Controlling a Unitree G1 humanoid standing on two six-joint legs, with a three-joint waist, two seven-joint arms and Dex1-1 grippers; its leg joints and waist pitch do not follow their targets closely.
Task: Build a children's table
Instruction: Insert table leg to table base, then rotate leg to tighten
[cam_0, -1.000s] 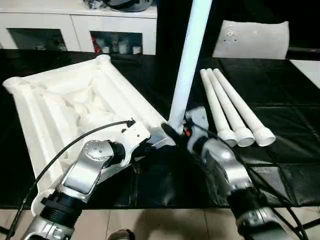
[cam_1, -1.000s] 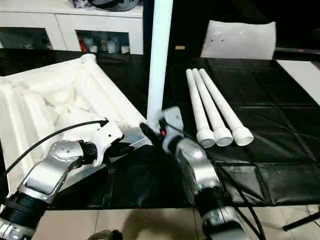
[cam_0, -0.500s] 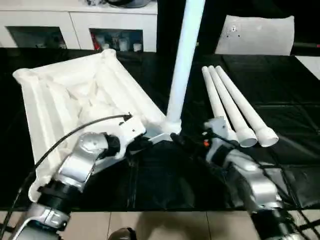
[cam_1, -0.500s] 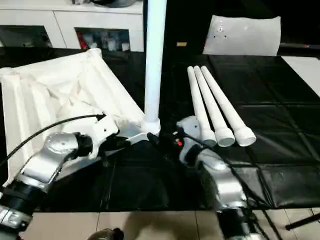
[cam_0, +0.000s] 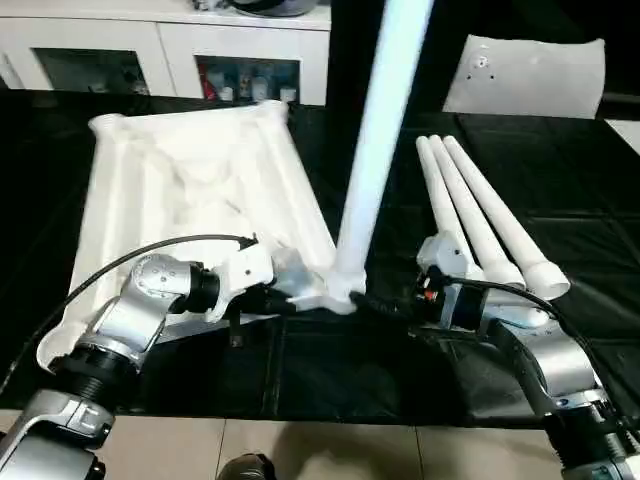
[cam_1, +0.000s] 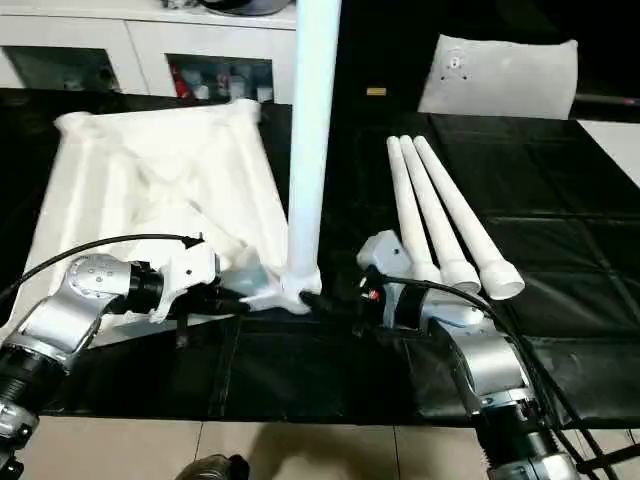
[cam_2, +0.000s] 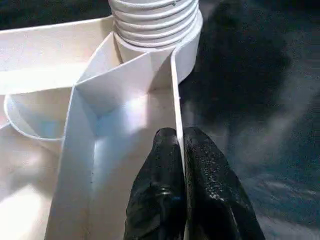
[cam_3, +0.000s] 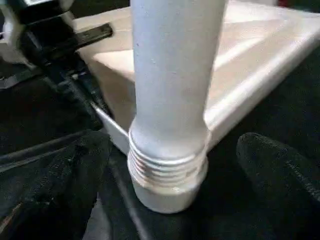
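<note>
Although the standing leg (cam_0: 375, 160) runs out past the upper edge of the head views, so its far end cannot be seen, its threaded foot is plain in the right wrist view, seated in the round corner socket (cam_3: 167, 187) of the upturned table top (cam_0: 190, 190). The left hand (cam_2: 181, 165) is clenched on a thin upright rib of that top's underside, one black finger on each face of the rib, with the socket and the leg's threads just ahead of the fingertips. In the head views this hand is partly hidden by its own white wrist housing, and the rib it pinches is too small to make out there. The right hand (cam_3: 167, 170) is released, its two fingers (cam_3: 280, 170) spread wide on either side of the leg's foot and apart from it, the leg rising between them just in front. The table top lies ribbed side up on the black-covered table (cam_0: 330, 380), stretching away beyond the left hand, and its near edge is covered by the left forearm. Three loose legs (cam_0: 480, 215) lie side by side past the right hand, their wide ends nearest it and one of those ends partly hidden behind the hand's white housing. A whitish chair back stands well beyond them.
</note>
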